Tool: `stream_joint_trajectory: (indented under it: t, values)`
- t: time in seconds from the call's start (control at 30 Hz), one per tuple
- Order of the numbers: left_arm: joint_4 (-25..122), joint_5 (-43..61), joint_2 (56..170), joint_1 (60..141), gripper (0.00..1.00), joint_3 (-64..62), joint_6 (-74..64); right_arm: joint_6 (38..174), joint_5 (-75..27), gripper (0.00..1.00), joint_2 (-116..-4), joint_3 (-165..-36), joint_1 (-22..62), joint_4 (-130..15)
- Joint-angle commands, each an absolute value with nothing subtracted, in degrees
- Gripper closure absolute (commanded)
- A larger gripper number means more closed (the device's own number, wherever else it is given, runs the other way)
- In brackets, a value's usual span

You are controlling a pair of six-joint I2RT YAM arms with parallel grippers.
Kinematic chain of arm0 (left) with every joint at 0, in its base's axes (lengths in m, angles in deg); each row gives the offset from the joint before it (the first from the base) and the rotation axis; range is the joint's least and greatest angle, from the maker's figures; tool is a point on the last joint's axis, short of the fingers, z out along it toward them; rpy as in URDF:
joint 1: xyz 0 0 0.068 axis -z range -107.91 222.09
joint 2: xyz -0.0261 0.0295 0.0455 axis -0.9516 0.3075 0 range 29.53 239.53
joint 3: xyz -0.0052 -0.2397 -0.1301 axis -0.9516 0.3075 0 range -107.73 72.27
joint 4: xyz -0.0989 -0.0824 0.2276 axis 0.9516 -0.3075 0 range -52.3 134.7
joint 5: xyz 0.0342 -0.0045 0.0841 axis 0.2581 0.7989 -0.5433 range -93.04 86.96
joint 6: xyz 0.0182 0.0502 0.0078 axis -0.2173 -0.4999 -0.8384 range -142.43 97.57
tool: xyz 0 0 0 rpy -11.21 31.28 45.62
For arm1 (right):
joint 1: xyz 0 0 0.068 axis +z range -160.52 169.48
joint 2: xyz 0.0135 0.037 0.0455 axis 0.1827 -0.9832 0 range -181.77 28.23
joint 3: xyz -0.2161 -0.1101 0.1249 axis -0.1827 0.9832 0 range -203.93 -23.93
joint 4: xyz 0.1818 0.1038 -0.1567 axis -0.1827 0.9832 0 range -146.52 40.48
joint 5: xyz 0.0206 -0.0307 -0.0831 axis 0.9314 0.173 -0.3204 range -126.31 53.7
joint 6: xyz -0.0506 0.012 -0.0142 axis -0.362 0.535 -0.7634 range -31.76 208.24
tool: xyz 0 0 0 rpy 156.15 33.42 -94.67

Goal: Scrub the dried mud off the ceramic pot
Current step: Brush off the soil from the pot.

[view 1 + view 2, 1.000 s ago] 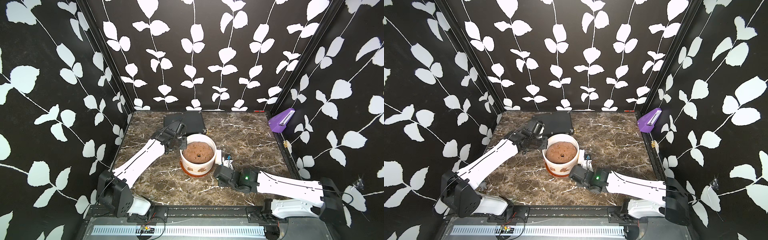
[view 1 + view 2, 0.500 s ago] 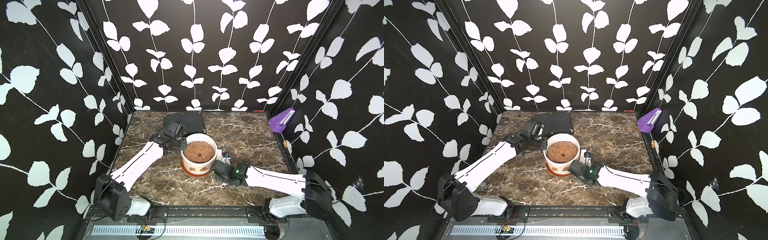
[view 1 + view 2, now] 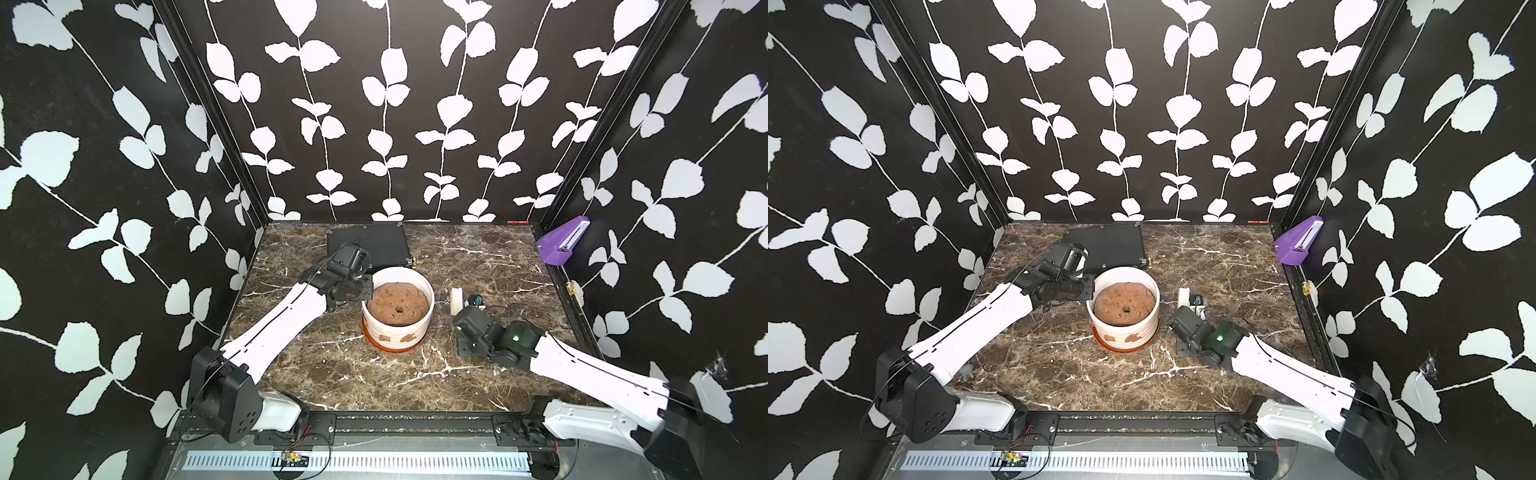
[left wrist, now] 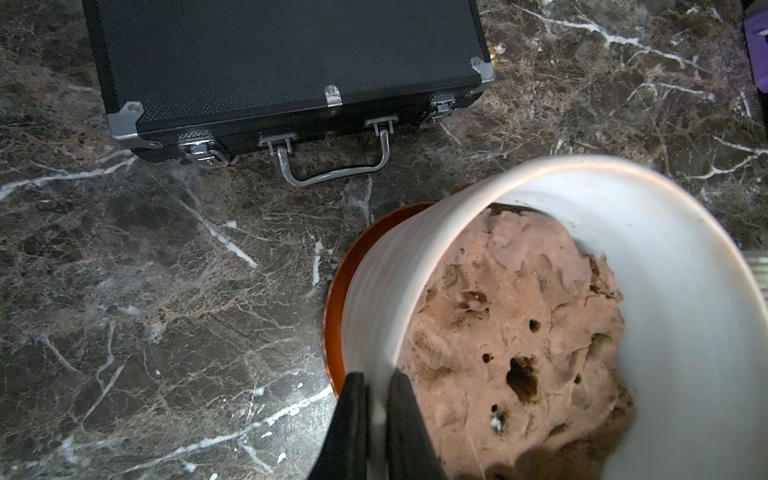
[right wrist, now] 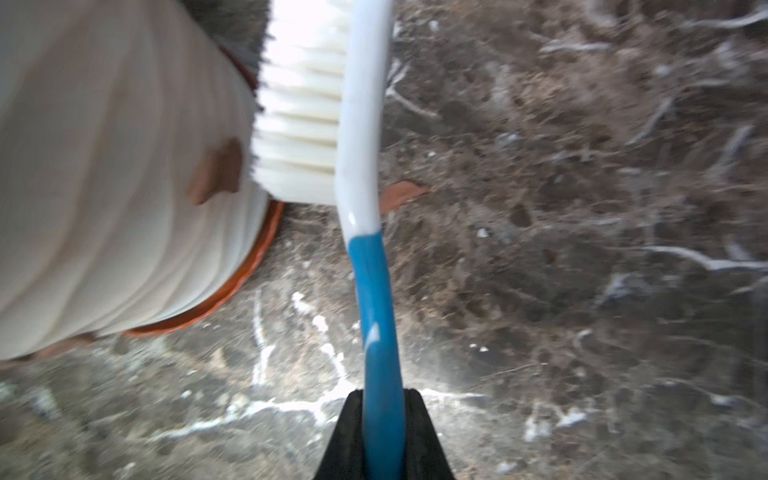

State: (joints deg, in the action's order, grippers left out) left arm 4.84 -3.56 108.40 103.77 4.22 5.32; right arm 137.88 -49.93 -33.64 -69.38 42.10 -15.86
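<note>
**Pot upright at mid-desk, pinched at the rim; brush held alongside**

The ceramic pot [image 3: 395, 328] stood upright near the middle of the desk [image 3: 332, 374]. Its long axis was vertical and its mouth faced up, and it sat in its orange-brown saucer [image 3: 395, 350]. A lumpy brown mound [image 3: 399, 303] with a centre hole filled it. Dried mud [image 3: 409, 337] showed in both top views as tan blotches low on the ribbed wall facing the front edge. The right wrist view caught more dried mud [image 5: 218, 170] on the wall beside the bristles, and a loose flake [image 5: 401, 193] on the desk.

The left fingers [image 4: 353, 424] were closed on the pot's rim at its left side, one outside the wall and one inside. The right fingers [image 5: 345, 440] were clamped on the blue handle of a brush [image 5: 376, 332]. The handle ran straight out from them to a white head, with the bristles turned toward the pot wall. In a top view the brush [image 3: 456, 300] stood right of the pot, with a strip of desk between them.

The desk was dark brown marble with white veins. A black case [image 3: 368, 249] lay flat at the back edge, its handle toward the pot. A purple piece [image 3: 563, 245] sat by the back right corner. The walls [image 3: 415, 124] were black with white leaf vines.
</note>
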Motion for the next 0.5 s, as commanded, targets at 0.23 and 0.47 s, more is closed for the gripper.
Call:
stream_joint_trajectory:
  t: [0.23, 0.47]
  values:
    - [3.00, 1.71, 109.57, 104.55, 1.00, 7.93, 8.74, 147.12, -46.40, 1.00, -32.53, -65.34, 53.26, -28.31]
    - [3.13, 1.80, 110.07, 104.53, 1.00, 7.76, 8.30, 148.06, -43.59, 1.00, -39.64, -66.74, 53.52, -31.29]
